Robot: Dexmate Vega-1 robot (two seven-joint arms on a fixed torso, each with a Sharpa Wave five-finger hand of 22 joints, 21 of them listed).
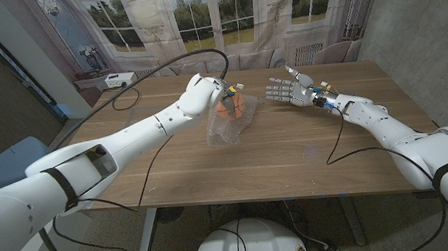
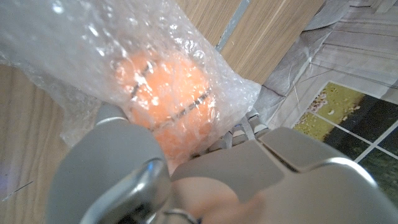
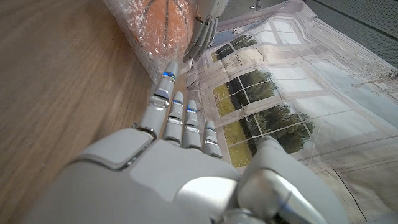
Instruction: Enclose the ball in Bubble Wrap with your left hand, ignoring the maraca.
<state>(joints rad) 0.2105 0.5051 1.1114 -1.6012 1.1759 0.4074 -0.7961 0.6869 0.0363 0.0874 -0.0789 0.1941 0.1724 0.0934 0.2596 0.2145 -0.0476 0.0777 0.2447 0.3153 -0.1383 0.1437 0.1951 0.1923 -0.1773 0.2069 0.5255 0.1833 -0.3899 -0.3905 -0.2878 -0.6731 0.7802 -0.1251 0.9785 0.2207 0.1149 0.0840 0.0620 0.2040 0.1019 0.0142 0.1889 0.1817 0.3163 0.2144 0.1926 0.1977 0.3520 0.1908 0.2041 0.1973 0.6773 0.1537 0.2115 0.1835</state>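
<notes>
A wooden table (image 1: 290, 152) seen from above, with two white robot arms reaching in from the near corners. Towards the far middle of the table lies a crumpled sheet of clear Bubble Wrap (image 1: 228, 129), and an orange ball (image 1: 236, 108) with dark seam lines sits in it, at the sheet's far end.

The left hand (image 1: 205, 93) is at the ball, just to its left, and the wrist view from that arm shows the wrap (image 2: 93, 56) drawn over the ball (image 2: 165, 90), so the orange reads through the plastic. The fingers are open, not closed on the wrap; whether they are pressed against it cannot be told; the hand's own body hides them.

The right hand (image 1: 295, 90) stands just to the right of the ball with its fingers spread wide and holding nothing. Its wrist view shows the fingertips (image 3: 168, 78) close to the wrapped ball (image 3: 166, 25).

The step in hand appears to be folding the wrap around the ball. To do it well, the left hand should likely keep the ball steady inside the sheet so it does not roll out, pull the loose near end of the wrap up and over, and tuck it so no orange is left bare. The right hand looks placed as a stop on that side.
</notes>
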